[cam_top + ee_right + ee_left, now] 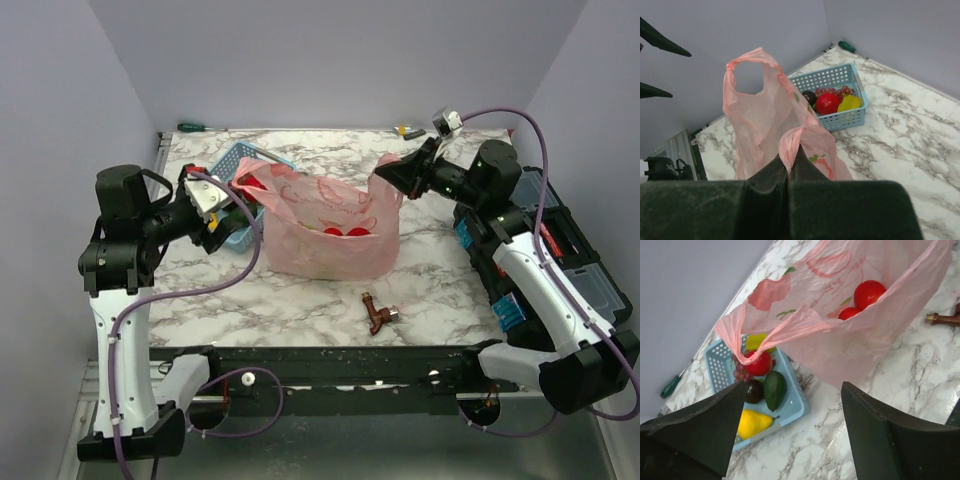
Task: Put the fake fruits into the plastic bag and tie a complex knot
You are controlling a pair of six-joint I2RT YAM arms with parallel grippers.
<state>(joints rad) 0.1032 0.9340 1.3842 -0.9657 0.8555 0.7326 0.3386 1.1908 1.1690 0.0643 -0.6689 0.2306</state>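
Note:
The pink plastic bag (330, 235) stands open at mid-table with two red fruits (342, 232) inside; they also show in the left wrist view (869, 292). My right gripper (388, 177) is shut on the bag's right handle (794, 140) and holds it up. The other handle loop (747, 75) stands free. The light-blue basket (238, 165) left of the bag holds a red fruit (760, 365), a green avocado (774, 389), a dark fruit (754, 391), a yellow pear (754, 422) and grapes. My left gripper (794, 402) is open and empty above the basket's near edge.
A brown pipe fitting (378, 315) lies in front of the bag. A green-handled screwdriver (195, 127) lies at the back left edge. A black and blue toolbox (560, 250) sits at the right. Grey walls enclose three sides.

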